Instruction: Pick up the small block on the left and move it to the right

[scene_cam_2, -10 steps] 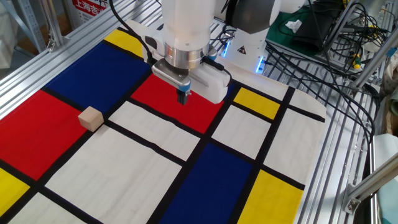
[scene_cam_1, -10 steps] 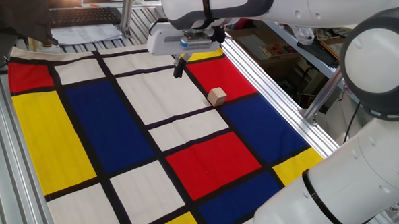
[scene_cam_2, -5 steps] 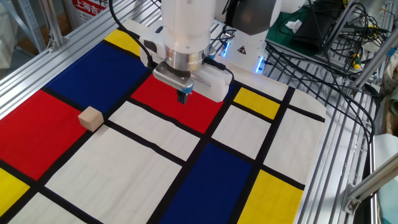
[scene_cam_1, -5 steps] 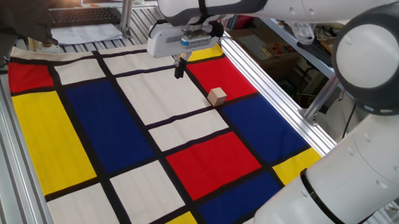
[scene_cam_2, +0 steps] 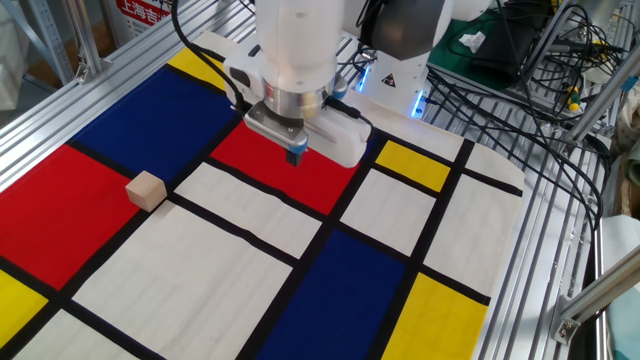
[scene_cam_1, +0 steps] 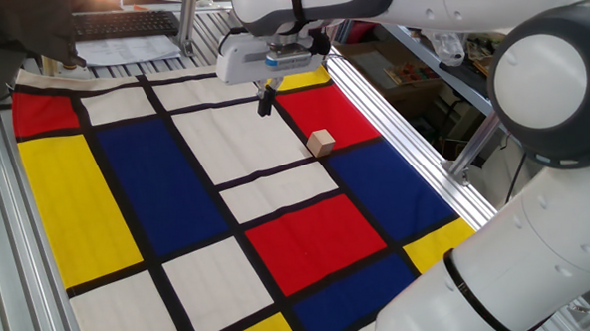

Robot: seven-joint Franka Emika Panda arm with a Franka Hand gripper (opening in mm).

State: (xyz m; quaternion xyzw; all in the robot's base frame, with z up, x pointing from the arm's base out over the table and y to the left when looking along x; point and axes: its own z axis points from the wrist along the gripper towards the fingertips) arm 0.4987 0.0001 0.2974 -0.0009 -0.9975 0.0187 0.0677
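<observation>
Plainly, the gripper [scene_cam_2: 296, 153] hangs above the cloth with its fingers drawn together and nothing between them; no gap shows between the dark tips in either fixed view. Outward from there, the small block [scene_cam_2: 146, 190] sits alone on a red panel of the checked cloth [scene_cam_2: 240, 270], beside a black stripe, well apart from the tips. Seen from the camera facing the robot's base, it lies to the left of the gripper and nearer the camera. As a cube, it offers no long axis. The approach likely calls for opening first, then crossing toward that red panel.
</observation>
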